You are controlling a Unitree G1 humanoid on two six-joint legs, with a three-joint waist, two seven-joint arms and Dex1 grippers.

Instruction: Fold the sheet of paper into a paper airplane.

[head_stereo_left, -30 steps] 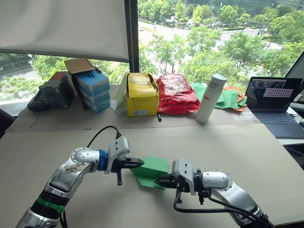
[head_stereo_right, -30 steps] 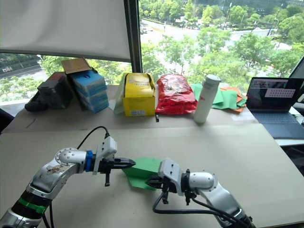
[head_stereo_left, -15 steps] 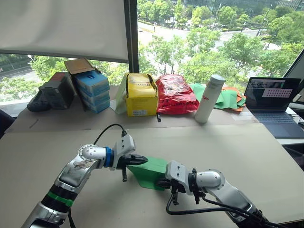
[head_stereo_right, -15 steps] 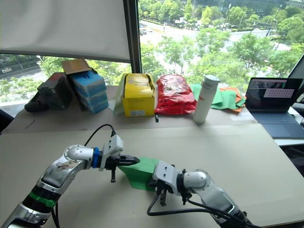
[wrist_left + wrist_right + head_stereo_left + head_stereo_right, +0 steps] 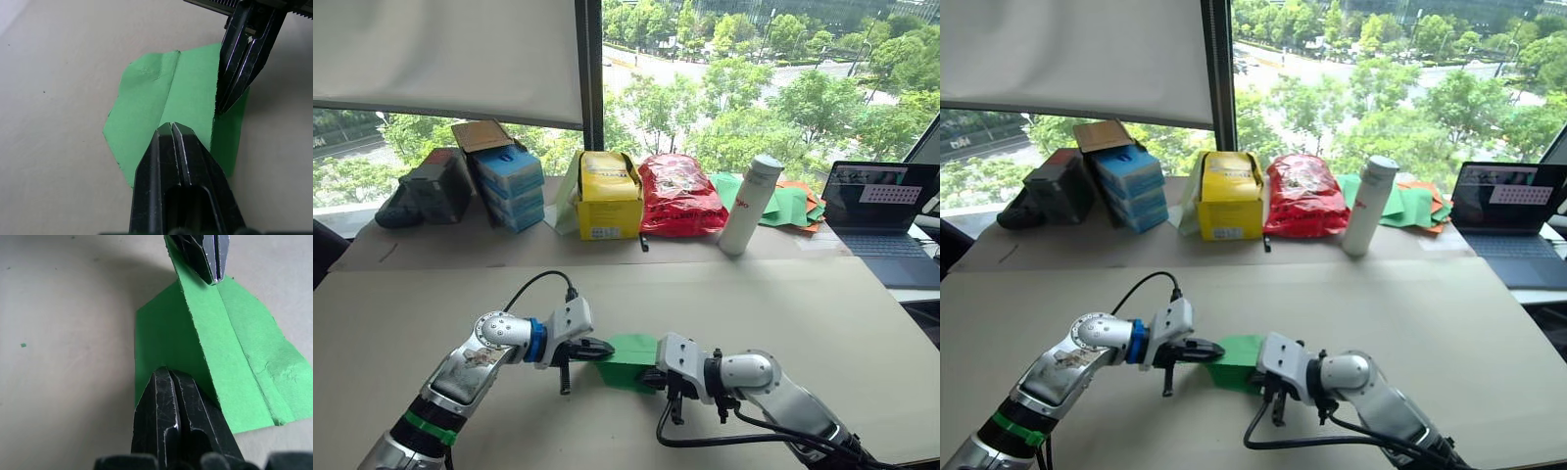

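Two end effectors pinch the green sheet of paper low over the bench.

Left end effector and right end effector, both clamped on opposite edges; pressing evenly along the centre crease should keep layers aligned.

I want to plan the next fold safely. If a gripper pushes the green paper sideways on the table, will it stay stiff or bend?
The paper is thin, so it would probably buckle rather than slide whole. Its creases may stiffen it a little along the fold. It looks very light; with the left gripper and right gripper shut on opposite edges, a tug could tear it.
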